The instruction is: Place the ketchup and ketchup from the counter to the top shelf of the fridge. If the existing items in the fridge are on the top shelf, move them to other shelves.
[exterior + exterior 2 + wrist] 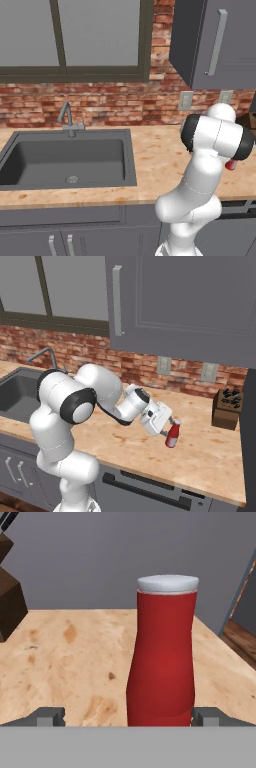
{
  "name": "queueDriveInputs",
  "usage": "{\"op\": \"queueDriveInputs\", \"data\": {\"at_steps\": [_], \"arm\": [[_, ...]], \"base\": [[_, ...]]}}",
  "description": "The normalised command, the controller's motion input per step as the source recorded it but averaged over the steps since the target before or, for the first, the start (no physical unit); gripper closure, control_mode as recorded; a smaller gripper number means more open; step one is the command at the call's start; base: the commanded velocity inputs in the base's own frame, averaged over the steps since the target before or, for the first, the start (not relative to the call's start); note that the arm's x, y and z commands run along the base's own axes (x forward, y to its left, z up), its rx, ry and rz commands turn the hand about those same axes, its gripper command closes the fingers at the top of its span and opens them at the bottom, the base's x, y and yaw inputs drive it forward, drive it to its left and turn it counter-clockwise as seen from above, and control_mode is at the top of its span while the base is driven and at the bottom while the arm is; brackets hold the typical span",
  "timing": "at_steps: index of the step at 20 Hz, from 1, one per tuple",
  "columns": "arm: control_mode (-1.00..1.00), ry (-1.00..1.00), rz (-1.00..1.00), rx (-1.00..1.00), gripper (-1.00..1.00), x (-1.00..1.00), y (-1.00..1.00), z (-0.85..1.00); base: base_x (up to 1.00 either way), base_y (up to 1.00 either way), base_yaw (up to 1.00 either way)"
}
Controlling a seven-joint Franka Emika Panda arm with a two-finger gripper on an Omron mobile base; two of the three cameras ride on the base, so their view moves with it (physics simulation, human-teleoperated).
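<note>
A bright red ketchup bottle (pixel 162 657) with a white cap stands upright on the tan wood-grain counter (pixel 140 453), near its right end. My gripper (pixel 168 427) is level with the bottle (pixel 172 435), reaching at it from the left. The gripper (pixel 129 717) is open and the bottle's base sits just beyond the two fingertips. The right fingertip (pixel 207 716) is close beside the bottle, while the left one stands well apart from it. In the left base view a sliver of the red bottle (pixel 230 165) peeks out behind my arm. The fridge's inside and top shelf are out of view.
A brown knife block (pixel 226 406) stands at the back right of the counter, near the brick wall. The dark grey sink basin (pixel 65 160) with its faucet (pixel 67 119) lies to the left. A grey wall cabinet (pixel 185 301) hangs above. A dark grey panel (pixel 248 431) closes the counter's right end.
</note>
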Motion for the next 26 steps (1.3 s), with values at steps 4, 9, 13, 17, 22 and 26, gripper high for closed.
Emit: {"op": "queueDriveInputs", "data": {"at_steps": [4,9,13,17,22,26], "arm": [[-1.0,0.0,0.0,0.0,-1.0,0.0,0.0,0.0],[-1.0,0.0,0.0,0.0,-1.0,0.0,0.0,0.0],[-1.0,0.0,0.0,0.0,-1.0,0.0,0.0,0.0],[-1.0,0.0,0.0,0.0,-1.0,-0.08,0.0,0.0],[-1.0,0.0,0.0,0.0,-1.0,-0.02,0.0,0.0],[-1.0,0.0,0.0,0.0,-1.0,0.0,0.0,0.0]], "base": [[0.0,0.0,0.0],[0.0,0.0,0.0],[0.0,0.0,0.0],[0.0,0.0,0.0],[0.0,0.0,0.0],[0.0,0.0,0.0]]}}
